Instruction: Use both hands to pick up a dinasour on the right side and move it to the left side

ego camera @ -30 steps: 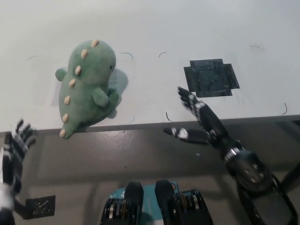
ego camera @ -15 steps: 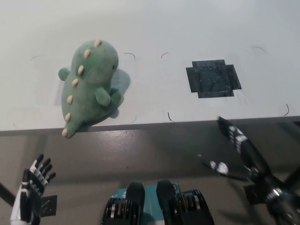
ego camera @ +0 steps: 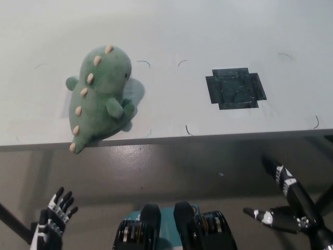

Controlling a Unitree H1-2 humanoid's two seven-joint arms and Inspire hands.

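A green plush dinosaur (ego camera: 101, 96) with cream spikes lies on the left part of the white table (ego camera: 182, 31), its tail tip hanging over the front edge. My left hand (ego camera: 52, 221) is low at the bottom left, below the table edge, open with fingers spread and holding nothing. My black right hand (ego camera: 283, 200) is at the bottom right, also below the table edge, open with fingers apart. Both hands are far from the dinosaur.
A dark square patch (ego camera: 235, 87) is stuck on the table at the right. Small curved pen marks dot the tabletop. The table's front edge (ego camera: 208, 136) runs across the middle of the picture, with grey floor below it.
Both hands have dropped back from the table edge toward the bottom corners of the picture. The dinosaur has stayed where it lies.
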